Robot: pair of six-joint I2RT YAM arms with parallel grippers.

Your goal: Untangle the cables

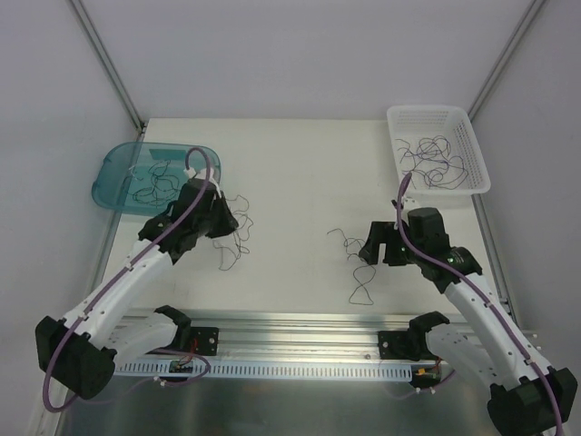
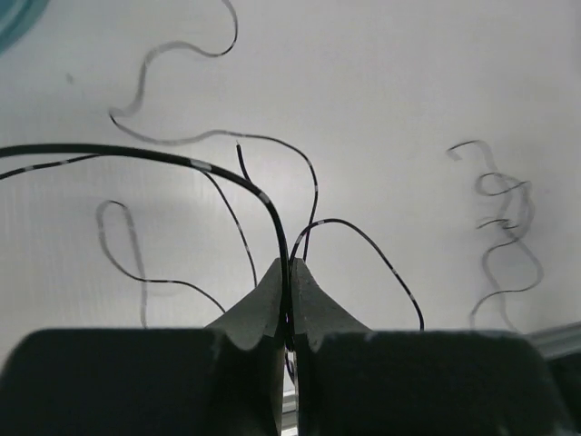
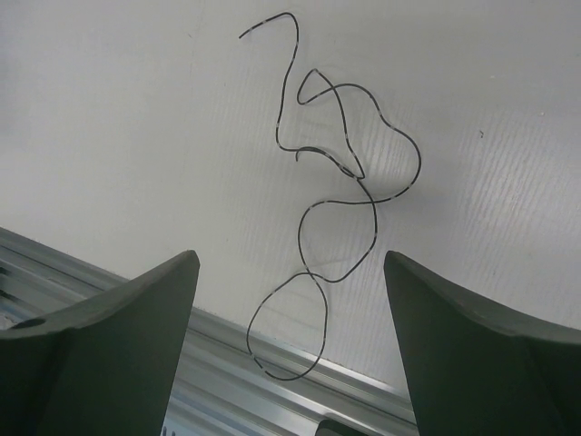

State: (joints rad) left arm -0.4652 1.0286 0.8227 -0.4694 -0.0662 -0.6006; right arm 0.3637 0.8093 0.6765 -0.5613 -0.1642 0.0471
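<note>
Most is judged undone: one thin dark curly cable [image 2: 264, 197] of the left-hand tangle [image 1: 241, 227] on the white worktop [image 1: 300, 182] is clenched by the left fingers [image 2: 259, 313], while a second cable [image 3: 361, 180] is seen apart below the spread right fingers [image 3: 136, 309].

Colour-wise: the thin wiry cables [image 2: 118, 151] are bluish-black with little pale grey bands along them. There's a see-through teal plastic tray [image 1: 107, 182], a white plastic lattice basket [image 1: 427, 111] and an off-white matte tabletop [image 1: 300, 182]. The robot arms [image 1: 109, 304] are white with black joints and purple hoses [image 1: 397, 193]. The left gripper [image 2: 289, 271] and right gripper [image 3: 290, 259] both look a dull dark grey-green.
</note>
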